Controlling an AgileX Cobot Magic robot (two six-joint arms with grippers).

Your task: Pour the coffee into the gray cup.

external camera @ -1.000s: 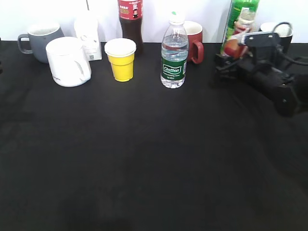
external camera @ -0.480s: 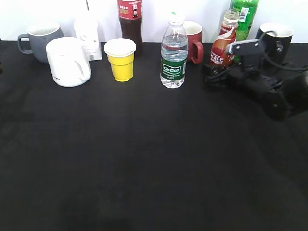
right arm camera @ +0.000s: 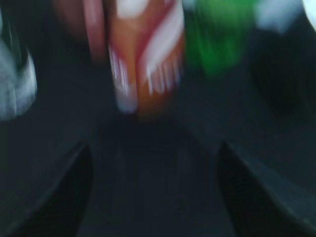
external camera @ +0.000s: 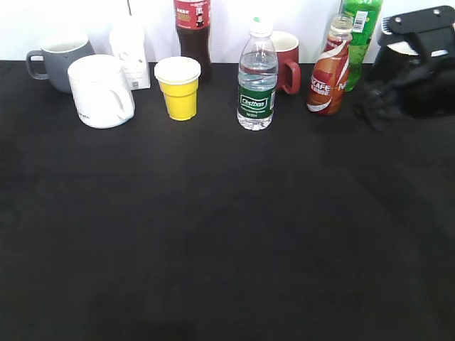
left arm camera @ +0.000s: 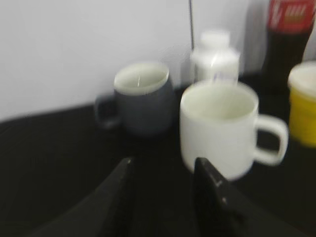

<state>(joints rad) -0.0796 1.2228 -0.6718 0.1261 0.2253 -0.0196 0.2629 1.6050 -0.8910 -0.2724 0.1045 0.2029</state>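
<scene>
At far left of the back row stands the gray cup (external camera: 60,60), matte, rounded, loop handle to the left, pale inside. Just right and nearer sits a white mug (external camera: 101,90), then a yellow cup (external camera: 178,87) and a water bottle (external camera: 257,82). Right of a red mug (external camera: 288,60) stands the coffee (external camera: 328,67), upright, curvy, orange-brown with white swirls. The left gripper (left arm camera: 165,185) hovers before the 2 mugs, fingers spread, holding nothing. The right gripper (right arm camera: 153,192), blurred, faces the coffee with fingers wide apart.
</scene>
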